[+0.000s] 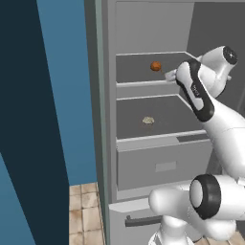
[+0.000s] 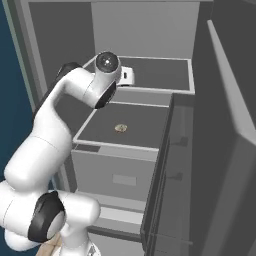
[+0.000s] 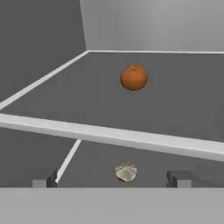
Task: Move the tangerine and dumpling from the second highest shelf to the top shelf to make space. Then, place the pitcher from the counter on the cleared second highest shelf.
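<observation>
The tangerine (image 3: 134, 77) already sits on the top shelf (image 3: 109, 135), while the dumpling (image 3: 126, 171) lies alone on the second highest shelf (image 1: 158, 137). The fingers (image 3: 181, 178) stand wide open, holding nothing, level with the top shelf's front rim. Dropping straight down for the dumpling could knock that rim, or a hard squeeze could squash or flick the small soft lump away.

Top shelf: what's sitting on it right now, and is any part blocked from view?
The tangerine sits alone on the top shelf. The arm covers the shelf's right end in the left base view. The dumpling lies one level down, on the second highest shelf.
</observation>
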You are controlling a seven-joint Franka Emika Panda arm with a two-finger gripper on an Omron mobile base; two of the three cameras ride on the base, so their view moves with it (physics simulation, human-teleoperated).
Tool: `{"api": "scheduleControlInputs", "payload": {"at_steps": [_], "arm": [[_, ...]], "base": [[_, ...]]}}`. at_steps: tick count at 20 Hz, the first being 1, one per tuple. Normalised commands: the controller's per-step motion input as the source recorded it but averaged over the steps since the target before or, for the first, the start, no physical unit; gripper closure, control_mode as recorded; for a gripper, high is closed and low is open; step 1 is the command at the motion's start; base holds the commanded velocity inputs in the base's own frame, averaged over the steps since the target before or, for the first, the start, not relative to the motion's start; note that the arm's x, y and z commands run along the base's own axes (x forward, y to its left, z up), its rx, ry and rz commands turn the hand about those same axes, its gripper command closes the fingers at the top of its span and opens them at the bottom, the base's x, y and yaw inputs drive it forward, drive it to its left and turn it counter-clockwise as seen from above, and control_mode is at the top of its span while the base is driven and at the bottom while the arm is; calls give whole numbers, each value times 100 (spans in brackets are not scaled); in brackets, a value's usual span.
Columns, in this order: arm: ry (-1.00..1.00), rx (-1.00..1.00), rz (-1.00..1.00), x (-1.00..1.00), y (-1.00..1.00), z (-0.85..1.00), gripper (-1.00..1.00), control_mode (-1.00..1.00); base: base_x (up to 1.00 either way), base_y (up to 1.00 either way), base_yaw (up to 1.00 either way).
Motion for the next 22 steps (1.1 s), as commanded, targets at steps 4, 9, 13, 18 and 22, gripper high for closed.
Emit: {"api": "scheduleControlInputs", "payload": {"at_steps": [4,9,13,18,22], "arm": [[15,0,0,-85,0,-75,-100,-100],[18,0,0,-61,0,-82,-100,-100],[23,0,0,-34,1,-77,-100,-100],[23,0,0,-13,6,-65,-100,-100],[16,0,0,0,11,-45,-100,-100]], "base": [[0,0,0],[0,0,0],[0,0,0],[0,0,0],[0,0,0]]}}
